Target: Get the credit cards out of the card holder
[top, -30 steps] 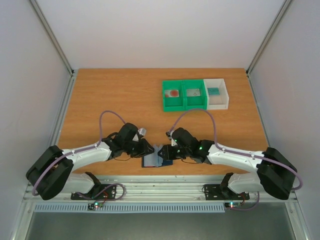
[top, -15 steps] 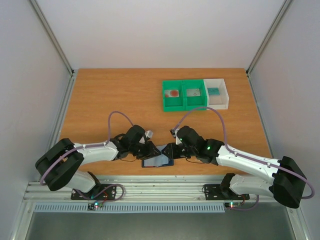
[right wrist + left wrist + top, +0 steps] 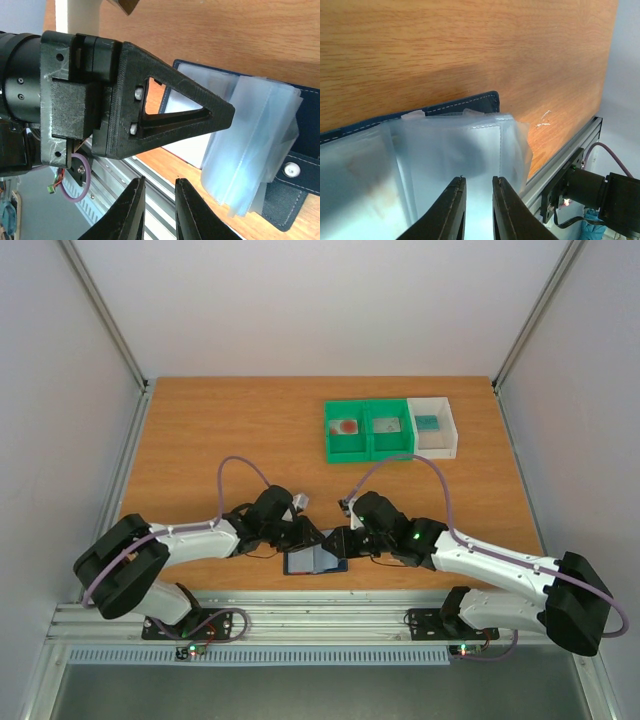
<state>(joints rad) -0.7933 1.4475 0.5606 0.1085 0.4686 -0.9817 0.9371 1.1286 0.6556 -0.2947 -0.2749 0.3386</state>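
Open at the near edge of the table (image 3: 230, 430), the card holder (image 3: 315, 561) lies between both arms, apparently so one can steady it while the other works its cloudy sleeves (image 3: 460, 145). The left claw (image 3: 478, 181) hovers over the sleeves, jaws almost together; whether they pinch one cannot be told. The right claw (image 3: 159, 181), narrowly apart, holds nothing. A white card shows through the plastic.

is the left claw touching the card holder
Cannot tell. In the left wrist view the left claw overlaps the clear sleeves of the card holder, but no contact or gap shows plainly.
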